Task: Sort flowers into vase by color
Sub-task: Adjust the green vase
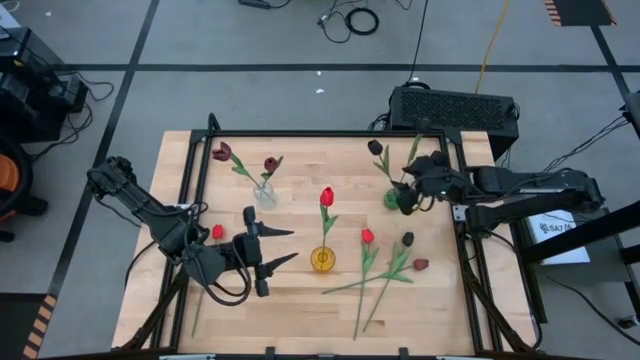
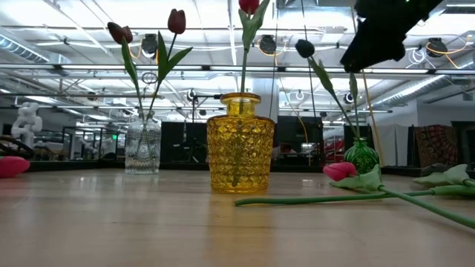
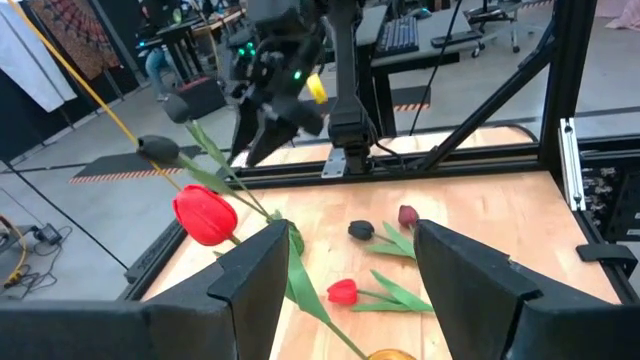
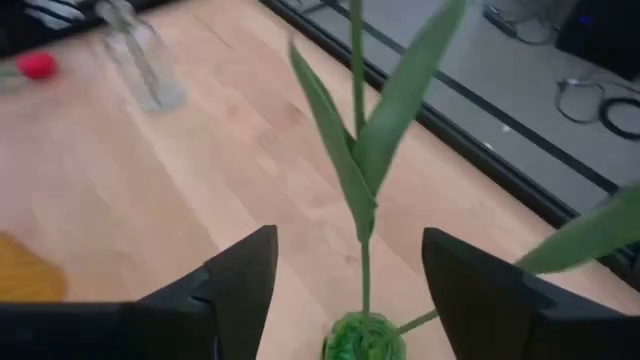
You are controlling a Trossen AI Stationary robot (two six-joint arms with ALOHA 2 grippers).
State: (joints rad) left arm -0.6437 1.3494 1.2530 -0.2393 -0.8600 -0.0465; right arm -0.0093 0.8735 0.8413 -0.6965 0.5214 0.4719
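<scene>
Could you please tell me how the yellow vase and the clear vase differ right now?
The yellow vase is amber, squat and diamond-textured; the clear vase is colourless and slimmer. The yellow vase holds one bright red tulip; the clear vase holds two maroon tulips. Both stand upright on the table.

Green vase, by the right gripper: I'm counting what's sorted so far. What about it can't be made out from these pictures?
- Green vase, high view: the right gripper overlaps it, so its mouth is hidden.
- Low view: the dark arm cuts off the upper stems, so how many stems stand in the vase is unclear.
- Right wrist view: the bottom edge cuts the vase off; only its rim shows.
</scene>
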